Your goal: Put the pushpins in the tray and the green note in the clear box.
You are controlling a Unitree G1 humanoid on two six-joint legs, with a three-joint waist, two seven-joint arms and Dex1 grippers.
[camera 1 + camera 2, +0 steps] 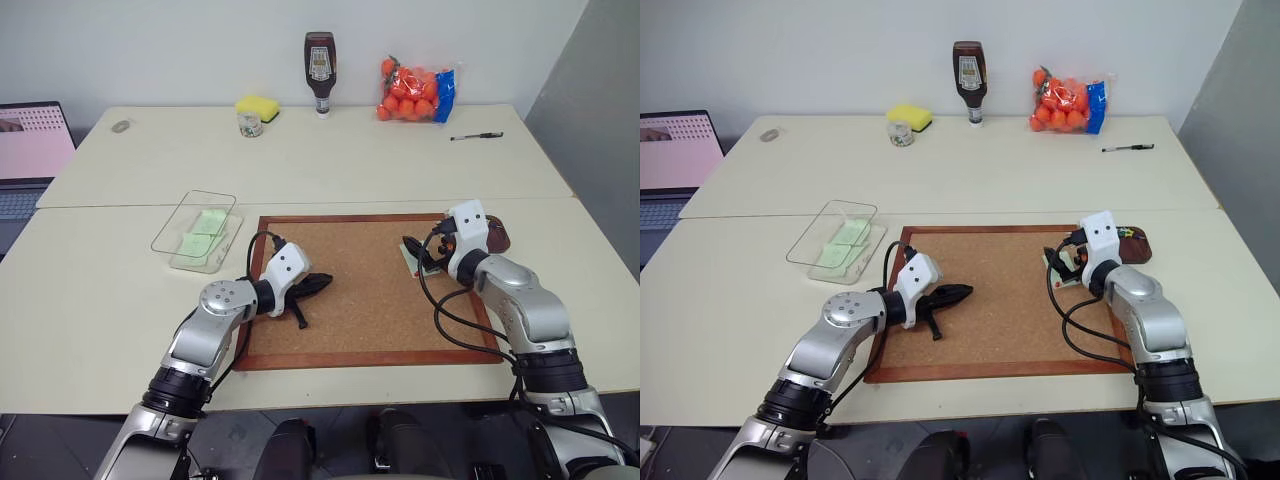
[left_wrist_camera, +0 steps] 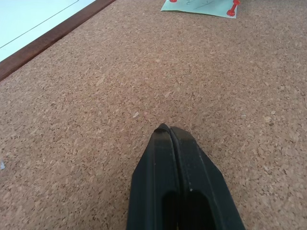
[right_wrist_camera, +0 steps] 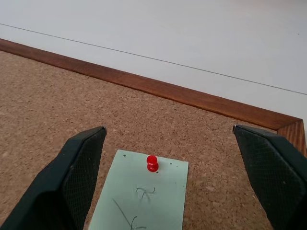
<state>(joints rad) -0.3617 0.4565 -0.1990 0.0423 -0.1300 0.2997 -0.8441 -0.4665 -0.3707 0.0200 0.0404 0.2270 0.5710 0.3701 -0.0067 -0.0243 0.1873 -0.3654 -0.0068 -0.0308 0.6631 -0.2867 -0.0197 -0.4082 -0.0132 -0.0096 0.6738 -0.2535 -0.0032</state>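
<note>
Right gripper (image 3: 168,182): held wide open and empty over the corkboard (image 1: 360,290); the green note (image 3: 141,196) lies between its two fingers, fixed by a red pushpin (image 3: 152,163), with the board's wooden frame just beyond. The tray (image 1: 1134,243) is found just beside this gripper, off the board's edge.

Left gripper (image 2: 170,132): fully closed, nothing held, tip placed against bare cork. A second red pushpin (image 2: 234,6) is seen well ahead of it. The clear box (image 1: 196,231), holding pale green slips, is set on the surface near this gripper, outside the frame.

Far side of surface: sponge (image 1: 258,106), sauce bottle (image 1: 321,72), bag of oranges (image 1: 414,90), pen (image 1: 476,136).
</note>
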